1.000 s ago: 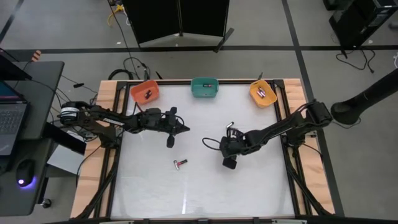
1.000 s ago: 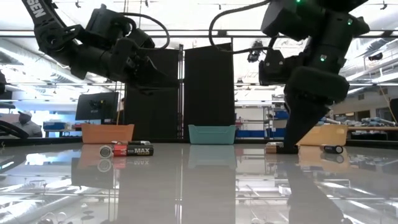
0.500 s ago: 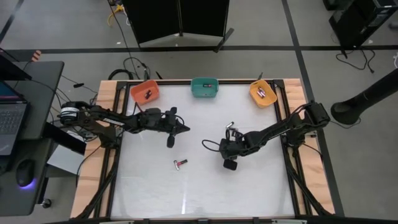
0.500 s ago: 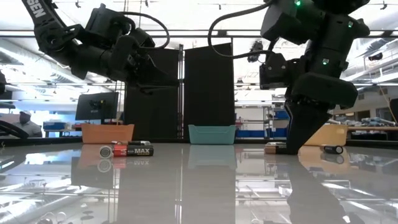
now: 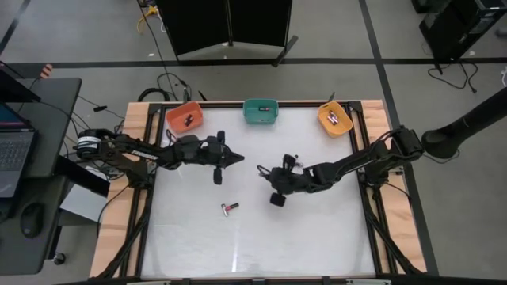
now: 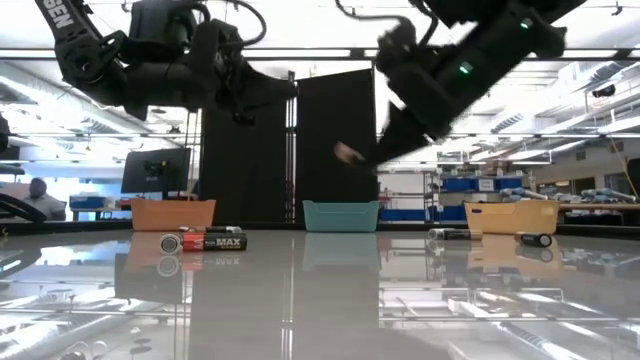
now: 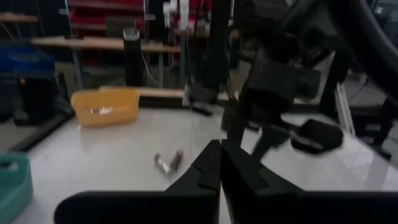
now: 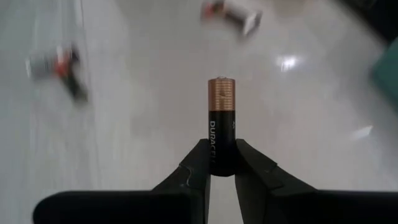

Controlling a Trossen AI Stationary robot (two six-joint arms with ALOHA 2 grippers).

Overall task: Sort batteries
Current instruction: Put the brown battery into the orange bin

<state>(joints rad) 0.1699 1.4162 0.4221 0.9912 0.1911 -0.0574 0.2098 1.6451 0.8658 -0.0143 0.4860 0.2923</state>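
Right gripper (image 8: 221, 163), raised above the table's (image 5: 317, 237) middle, clamps a black-and-copper Duracell battery (image 8: 222, 127) between its fingertips. Left gripper (image 5: 238, 161), fingers closed and empty, hovers near the orange bin (image 5: 184, 118); four batteries (image 5: 230, 207) lie on the table.

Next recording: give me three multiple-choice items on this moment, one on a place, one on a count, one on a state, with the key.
1. Where do the three small plastic bins stand?
A. Along the table's far edge
B. At the table's middle
C. On the floor

2. How many bins are there?
A. Two
B. Three
C. Five

3. What is the right gripper doing?
A. Open over the teal bin
B. Shut on nothing
C. Shut on a black, copper-topped battery

Key:
1 A: the orange bin, teal bin and yellow bin line the white table at its far edge.
2 B: three show.
3 C: the right gripper clamps the battery by its base.
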